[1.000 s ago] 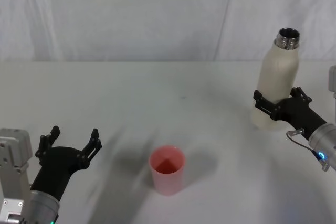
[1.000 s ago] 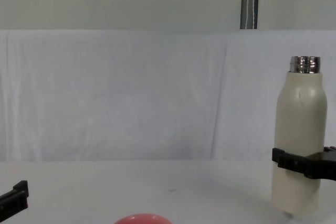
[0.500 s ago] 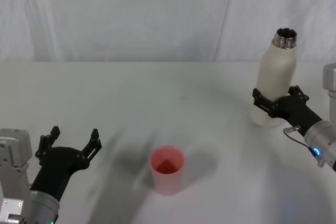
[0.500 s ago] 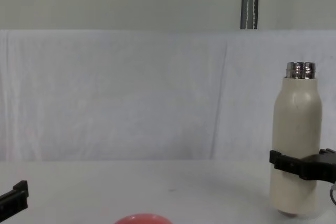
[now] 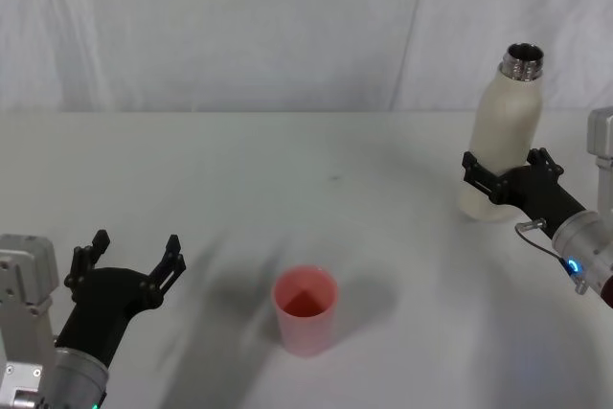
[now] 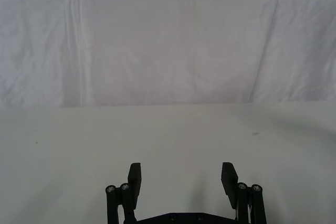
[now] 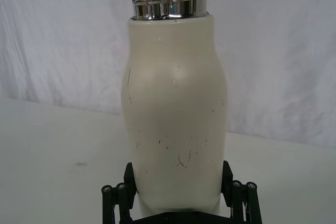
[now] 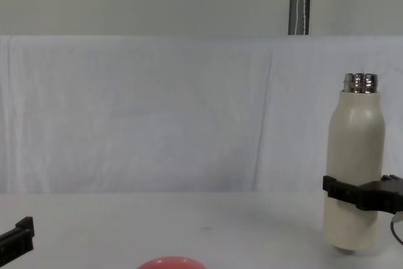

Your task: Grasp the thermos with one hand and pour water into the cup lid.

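The thermos (image 5: 505, 137) is clamped low on its body by the right gripper (image 5: 505, 183) near the table's (image 5: 287, 160) right edge, kept upright so nothing is spilled. The cup lid (image 5: 305, 309) is stood mouth-up toward the front edge, well apart, ready to be filled; the left gripper (image 5: 132, 257) is parked near the front left corner, jaws spread and empty.

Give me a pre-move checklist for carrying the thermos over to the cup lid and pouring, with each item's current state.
1. Right gripper clamped on the thermos: ok, jaws on both sides of its lower body.
2. Thermos upright: ok in the chest view, only a slight lean.
3. Thermos neck uncapped: ok, the steel mouth is open.
4. Cup lid upright, mouth up: ok.
5. Path from thermos to cup lid across the table: ok, nothing lies between them.
6. Left gripper out of the way: ok, open, parked left of the cup lid.
7. Water in the thermos: cannot tell.
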